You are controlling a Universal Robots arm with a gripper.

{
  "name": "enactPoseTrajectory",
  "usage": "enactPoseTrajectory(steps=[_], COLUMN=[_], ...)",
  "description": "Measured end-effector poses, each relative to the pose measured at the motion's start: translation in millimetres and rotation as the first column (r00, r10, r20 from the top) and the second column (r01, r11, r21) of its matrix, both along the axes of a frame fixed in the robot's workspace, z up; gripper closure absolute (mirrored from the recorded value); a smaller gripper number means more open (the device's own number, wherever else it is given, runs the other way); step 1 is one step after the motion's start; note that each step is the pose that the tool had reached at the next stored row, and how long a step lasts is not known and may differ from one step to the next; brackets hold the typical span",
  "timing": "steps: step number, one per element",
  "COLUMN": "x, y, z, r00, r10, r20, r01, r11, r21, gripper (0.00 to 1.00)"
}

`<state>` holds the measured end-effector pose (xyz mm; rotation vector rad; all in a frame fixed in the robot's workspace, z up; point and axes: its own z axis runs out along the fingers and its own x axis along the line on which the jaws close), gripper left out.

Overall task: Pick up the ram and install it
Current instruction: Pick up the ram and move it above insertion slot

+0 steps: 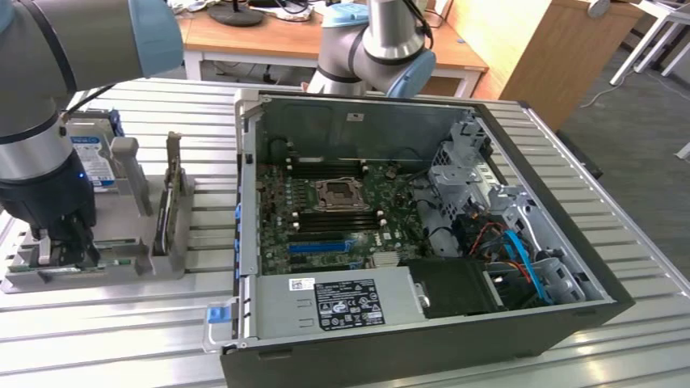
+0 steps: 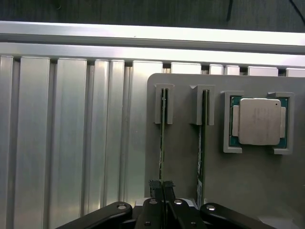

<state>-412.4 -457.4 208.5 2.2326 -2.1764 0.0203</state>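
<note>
A slatted aluminium table [image 1: 129, 339] fills the foreground, with wooden desks behind it. The gripper [image 2: 162, 183] hangs low over a grey holder [image 2: 186, 162]. Its black fingers [image 2: 155, 186] are pressed together on the thin edge of the ram [image 2: 162, 133], a green stick standing on edge in one slot of that holder. A second stick [image 2: 202, 138] stands in the neighbouring slot, just beside the first. Past it, a square silver processor [image 2: 259, 121] lies flat between corner brackets. In the exterior view the holder sits at the exterior view's left, with a blue-labelled hard drive [image 1: 92, 158] upright on it. The open computer case [image 1: 431, 356] lies to the exterior view's right with its motherboard [image 1: 323, 218] exposed.
</note>
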Motion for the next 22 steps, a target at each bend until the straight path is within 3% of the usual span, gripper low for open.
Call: enactPoseTrajectory(steps=[22], x=[0.4], y=[0.0], z=[55.0], r00=[1.0], r10=[0.0], r20=[-0.0002], r01=[0.0], r11=[1.0], r21=[0.0001], gripper=[0.88])
